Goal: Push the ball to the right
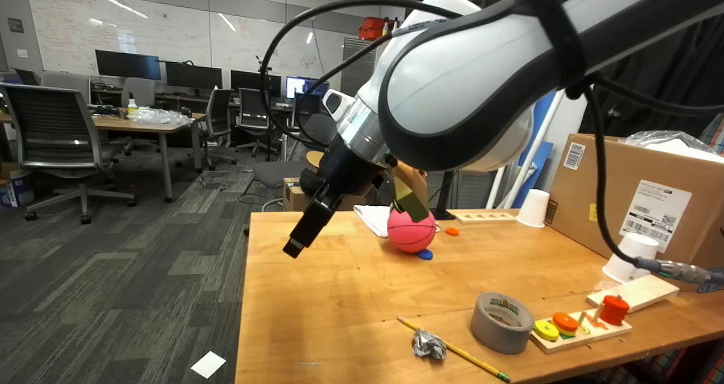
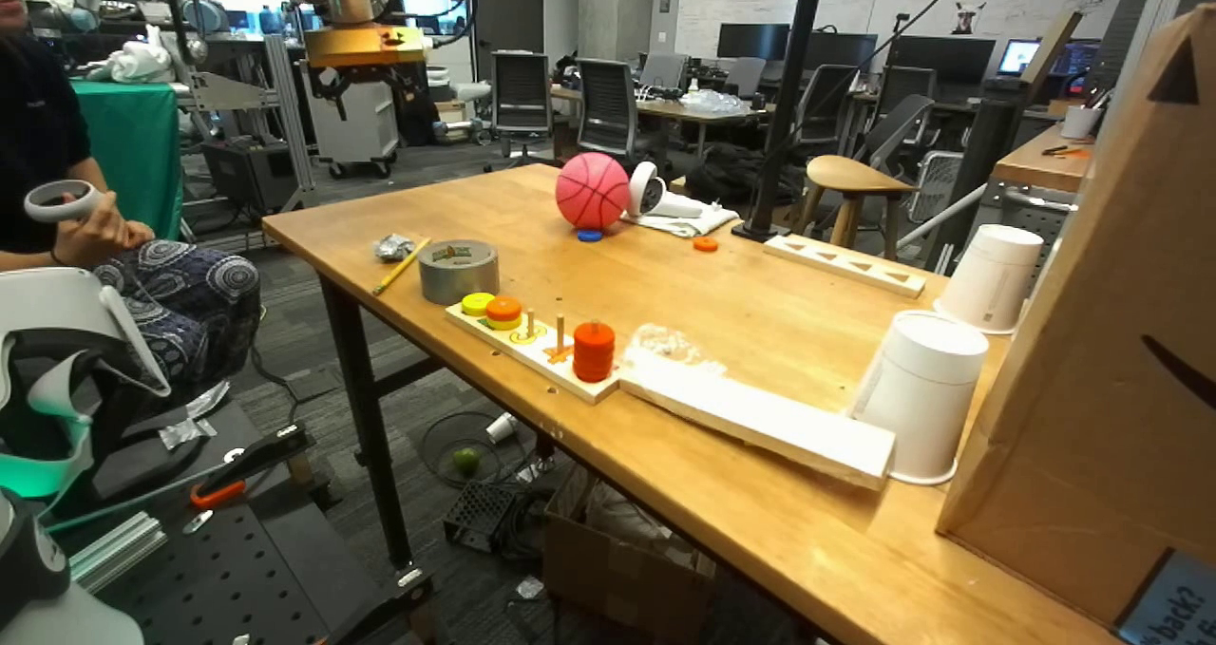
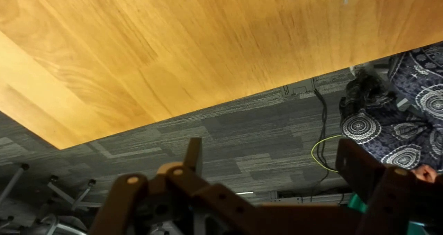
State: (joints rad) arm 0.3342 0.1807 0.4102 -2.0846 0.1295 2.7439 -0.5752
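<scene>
The pink-red mini basketball (image 2: 593, 192) rests on the wooden tabletop (image 2: 760, 313), a blue disc (image 2: 590, 236) at its base and a white cloth (image 2: 708, 220) near it. A yellow pencil (image 2: 402, 266) lies between a crumpled silver wad (image 2: 392, 247) and a duct tape roll (image 2: 459, 274). The hand (image 3: 268, 141) hangs well apart from the basketball, fingers (image 3: 193, 155) spread in the wrist view.

A laden wooden table (image 2: 760, 313).
In an exterior view, from the pink-red ball (image 2: 592, 192), a white cloth (image 2: 682, 222) and triangle-holed block (image 2: 868, 273) lie past three o'clock; an orange disc (image 2: 705, 244), two upturned cups (image 2: 920, 393) and a cardboard box (image 2: 1092, 388) near four; pale plank (image 2: 757, 412) at five; blue disc (image 2: 589, 236) at six; pegged board (image 2: 543, 358) at seven; tape roll (image 2: 459, 282), pencil (image 2: 402, 267) and crumpled foil (image 2: 393, 248) about eight.
</scene>
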